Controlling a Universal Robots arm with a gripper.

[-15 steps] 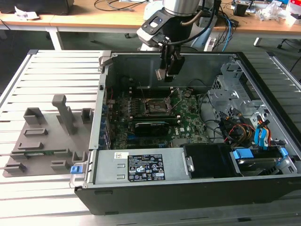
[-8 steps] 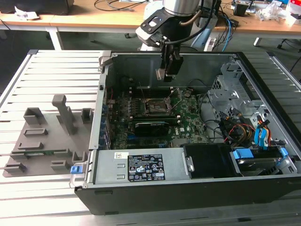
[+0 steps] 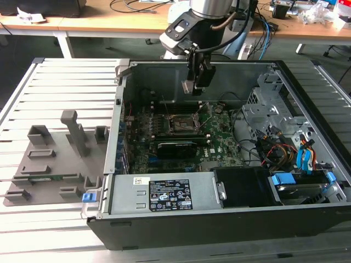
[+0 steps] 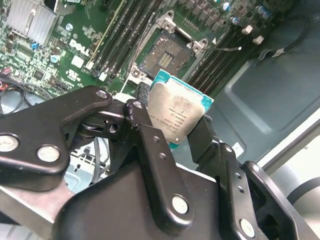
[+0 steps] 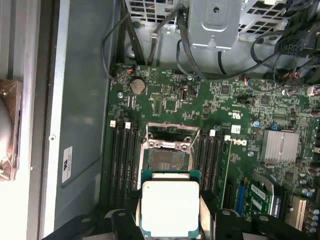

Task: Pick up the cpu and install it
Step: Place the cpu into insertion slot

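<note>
The cpu (image 4: 176, 111) (image 5: 170, 207) is a flat square chip with a pale silver top and a teal-green edge. My gripper (image 4: 172, 131) is shut on it, black fingers (image 4: 145, 125) pressing its two sides. In the exterior view the gripper (image 3: 198, 82) hangs inside the open computer case, above the motherboard. The open cpu socket (image 3: 182, 124) (image 4: 168, 54) (image 5: 166, 159) lies below the chip, its metal frame lifted and its contact field bare. The chip is still in the air, apart from the socket.
The black computer case (image 3: 230, 219) lies open on a slatted metal table (image 3: 55, 82). Memory slots (image 5: 122, 155) flank the socket. A silver heatsink (image 5: 281, 146), drive cage (image 3: 274, 109) with cables, and power supply (image 3: 164, 194) crowd the case. A grey parts fixture (image 3: 55, 159) sits at the exterior view's left.
</note>
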